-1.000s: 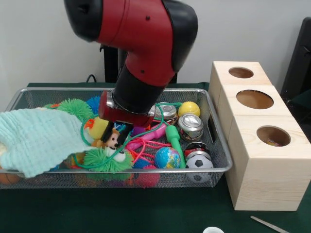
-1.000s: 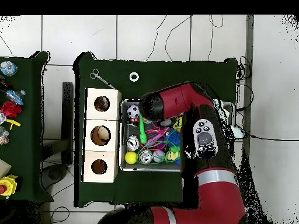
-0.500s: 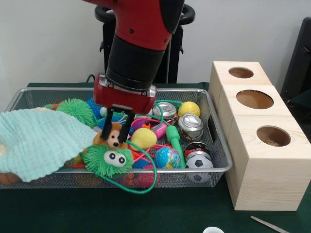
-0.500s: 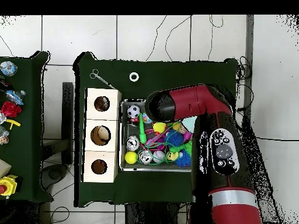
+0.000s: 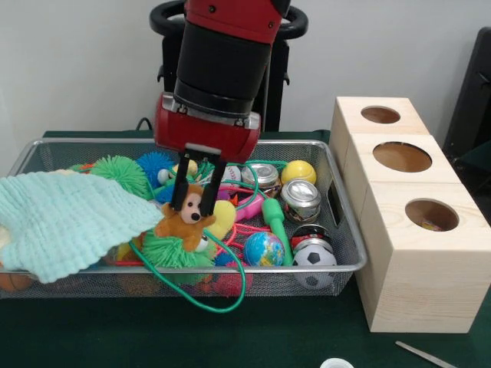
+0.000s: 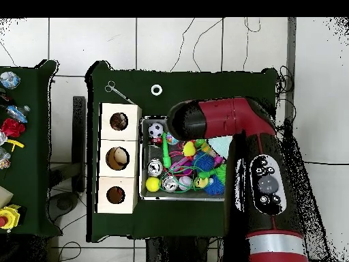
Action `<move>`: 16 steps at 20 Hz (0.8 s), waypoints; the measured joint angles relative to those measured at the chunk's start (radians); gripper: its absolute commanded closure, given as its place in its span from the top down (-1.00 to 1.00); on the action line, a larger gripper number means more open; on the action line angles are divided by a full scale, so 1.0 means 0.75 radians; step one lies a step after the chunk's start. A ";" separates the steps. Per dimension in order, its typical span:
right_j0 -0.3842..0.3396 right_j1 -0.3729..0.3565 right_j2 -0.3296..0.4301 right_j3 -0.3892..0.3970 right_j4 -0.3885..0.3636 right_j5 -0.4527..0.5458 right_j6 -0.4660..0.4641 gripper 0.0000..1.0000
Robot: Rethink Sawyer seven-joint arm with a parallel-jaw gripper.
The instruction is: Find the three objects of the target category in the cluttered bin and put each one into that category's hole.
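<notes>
- A brown teddy bear [image 5: 186,218] with a tan muzzle was seen.
- The cloth [image 5: 65,218] was pale mint green.
- The small globe ball [image 5: 265,248] was patterned blue, green and yellow.
- The football [image 5: 314,256] was black and white.
- The wooden boxes [image 5: 409,216] were pale, unpainted.
- The table cover [image 5: 253,337] was dark green.

Close front view, high straight-down overhead — both on wire bin [image 5: 341,230] [image 6: 144,160].
</notes>
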 measured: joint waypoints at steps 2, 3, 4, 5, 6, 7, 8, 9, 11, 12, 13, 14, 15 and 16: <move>-0.001 -0.015 0.000 0.017 0.024 -0.032 0.000 -1.00; -0.001 -0.022 0.000 0.026 0.034 -0.057 0.000 -1.00; -0.001 -0.026 0.000 0.029 0.037 -0.071 0.000 -1.00; -0.001 -0.031 0.000 0.035 0.045 -0.110 0.000 -1.00; 0.000 -0.034 0.000 0.039 0.051 -0.132 0.000 -1.00; -0.001 -0.038 0.000 0.044 0.059 -0.160 0.000 -1.00; -0.001 -0.040 0.000 0.047 0.065 -0.174 0.000 -1.00; -0.001 -0.044 0.000 0.051 0.073 -0.189 0.000 -1.00; 0.000 -0.054 0.000 0.062 0.099 -0.212 0.000 -1.00; 0.002 -0.062 0.000 0.069 0.118 -0.215 0.000 -1.00; 0.004 -0.067 0.000 0.074 0.127 -0.215 0.000 -1.00; 0.006 -0.076 0.000 0.084 0.142 -0.215 0.000 -1.00; 0.009 -0.082 0.000 0.092 0.151 -0.215 0.000 -1.00; 0.012 -0.089 0.000 0.102 0.163 -0.215 0.000 -1.00</move>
